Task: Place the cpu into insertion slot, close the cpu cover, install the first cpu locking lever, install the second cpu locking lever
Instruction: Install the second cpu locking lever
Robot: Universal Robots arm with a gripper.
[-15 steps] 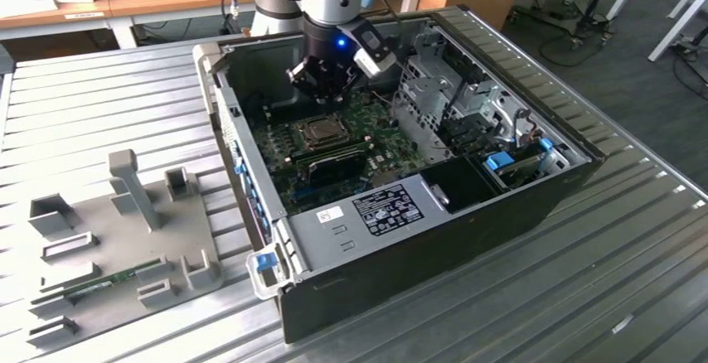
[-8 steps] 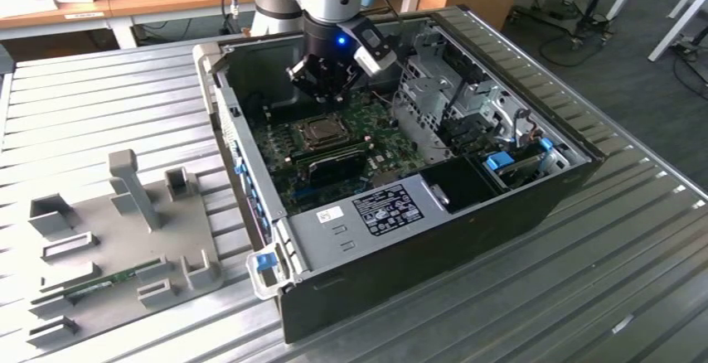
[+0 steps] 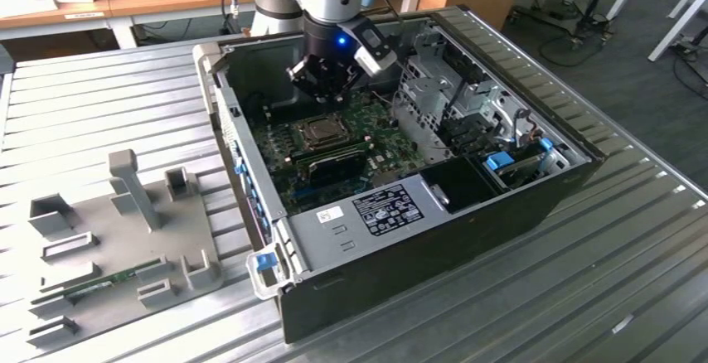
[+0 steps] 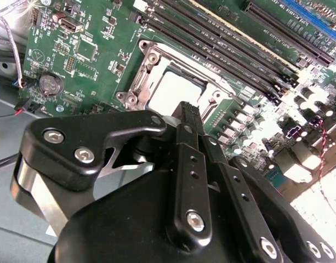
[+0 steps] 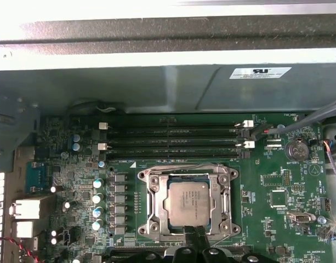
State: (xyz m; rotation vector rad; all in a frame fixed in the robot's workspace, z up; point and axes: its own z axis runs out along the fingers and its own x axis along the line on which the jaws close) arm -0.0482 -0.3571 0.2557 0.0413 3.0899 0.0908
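Cpu (image 5: 189, 201) seated in socket, cover (image 5: 188, 200) down | claw (image 5: 194, 236) just above its edge | fingers together, empty

Grey square metal-topped cpu (image 5: 188, 201) sits inside silvery hinged metal-frame cpu cover (image 5: 153, 204); long black memory slots (image 5: 173, 143) at its twelve o'clock.

The cpu (image 5: 188, 201) has a dull grey metal top; the cover (image 5: 153, 200) round it is bright, shiny metal. The gripper (image 4: 181, 118) is matt black (its screws glossy steel). The surface (image 3: 99, 114) is ribbed, brushed metal.
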